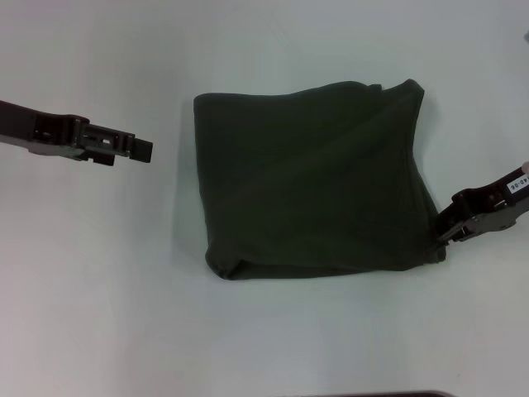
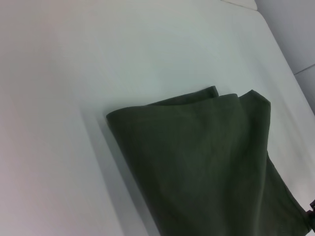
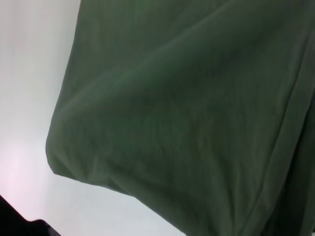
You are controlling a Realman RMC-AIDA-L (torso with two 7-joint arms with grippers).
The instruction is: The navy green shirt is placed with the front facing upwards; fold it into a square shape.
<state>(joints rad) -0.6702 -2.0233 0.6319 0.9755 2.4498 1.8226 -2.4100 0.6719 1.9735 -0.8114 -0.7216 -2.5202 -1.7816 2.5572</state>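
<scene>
Shirt [image 1: 318,178] folded, roughly square

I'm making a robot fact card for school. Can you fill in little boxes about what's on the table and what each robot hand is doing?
Thing: navy green shirt, folded into a rough square
Lettering: none showing
Where: flat on the white table
Left gripper: above bare table, apart from the shirt
Right gripper: at the shirt's near right corner
Right grip: can't tell
</scene>
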